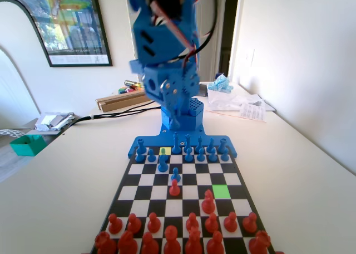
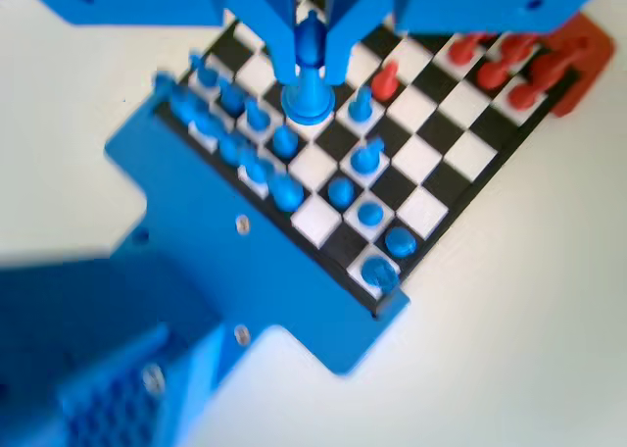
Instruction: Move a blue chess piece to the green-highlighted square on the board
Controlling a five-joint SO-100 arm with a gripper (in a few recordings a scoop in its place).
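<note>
Your end effector (image 2: 312, 50) is clamped on the blue chess piece (image 2: 310, 74), lifted clear of the board (image 2: 431, 163); the green-highlighted square (image 1: 221, 191) sits at 4 o'clock of the fixed view's centre pawns.

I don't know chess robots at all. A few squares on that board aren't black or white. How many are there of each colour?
Bright lime-green square: 1
Paler yellow-green square: 1
Total: 2
</note>
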